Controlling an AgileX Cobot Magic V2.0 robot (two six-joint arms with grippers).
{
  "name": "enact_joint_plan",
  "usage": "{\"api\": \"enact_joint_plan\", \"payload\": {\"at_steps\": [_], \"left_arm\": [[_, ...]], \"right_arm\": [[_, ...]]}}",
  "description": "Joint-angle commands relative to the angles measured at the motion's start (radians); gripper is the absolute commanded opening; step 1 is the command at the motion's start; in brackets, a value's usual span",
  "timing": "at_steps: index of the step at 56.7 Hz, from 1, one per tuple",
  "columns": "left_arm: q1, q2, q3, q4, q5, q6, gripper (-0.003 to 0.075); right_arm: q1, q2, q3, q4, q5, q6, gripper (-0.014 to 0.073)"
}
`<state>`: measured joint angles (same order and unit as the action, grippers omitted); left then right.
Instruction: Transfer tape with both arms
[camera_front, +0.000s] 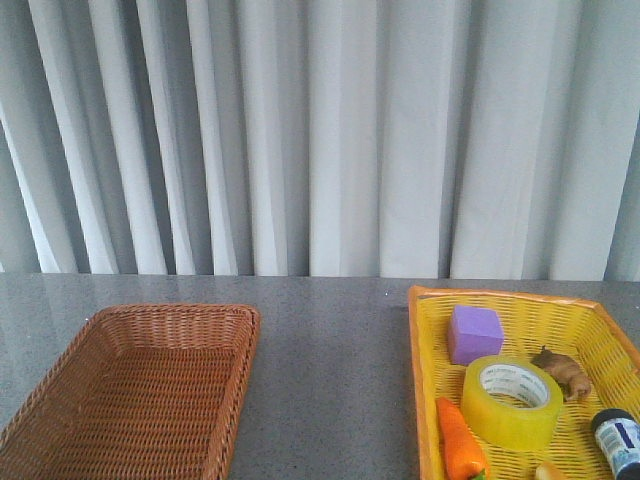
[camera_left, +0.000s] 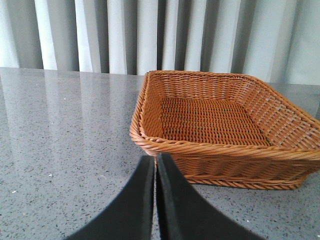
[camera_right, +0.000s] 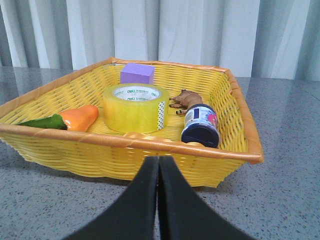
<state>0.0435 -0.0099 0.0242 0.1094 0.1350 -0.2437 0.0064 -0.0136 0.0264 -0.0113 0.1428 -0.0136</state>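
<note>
**Transfer not begun: tape in yellow basket**

Front: wide translucent yellow tape roll (camera_front: 512, 400) lies in the yellow woven basket (camera_front: 428, 370); brown wicker basket (camera_front: 238, 385) empty.

Left wrist: my left pincer (camera_left: 155, 165) closed on nothing, near the brown basket.

Right wrist: right pincer (camera_right: 158, 167) closed, outside the rim. Everything remains.

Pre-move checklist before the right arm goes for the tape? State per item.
1. Tape in the yellow basket, lying flat, hole up: ok.
2. Top of the tape uncovered, carrot and purple cube beside it: ok.
3. Right pincer open for the grasp: not ok, fingers shut, outside the basket.
4. Left pincer ready to receive: not ok, shut, in front of the brown basket.
5. Brown basket has room: ok.
6. Arm clearance over the table: cannot tell, no arm shows in the front view.
</note>
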Motion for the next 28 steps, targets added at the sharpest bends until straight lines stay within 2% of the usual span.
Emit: {"api": "enact_joint_plan", "payload": {"at_steps": [1, 21, 25, 28], "left_arm": [[-0.006, -0.017, -0.007, -0.009, -0.07, -0.007, -0.0006], [-0.006, -0.017, -0.007, -0.008, -0.072, -0.007, -0.0006], [-0.006, -0.017, -0.007, -0.009, -0.097, -0.007, -0.0006], [-0.006, -0.017, -0.007, -0.009, -0.127, -0.007, -0.0006]], "right_arm": [[-0.001, -0.007, 0.005, -0.004, -0.072, 0.0, -0.0007], [-0.001, -0.007, 0.004, -0.004, -0.079, 0.0, -0.0007], [-0.001, -0.007, 0.004, 0.0, -0.117, 0.006, -0.0007], [0.001, -0.007, 0.002, 0.048, -0.181, 0.052, -0.0007]]}}
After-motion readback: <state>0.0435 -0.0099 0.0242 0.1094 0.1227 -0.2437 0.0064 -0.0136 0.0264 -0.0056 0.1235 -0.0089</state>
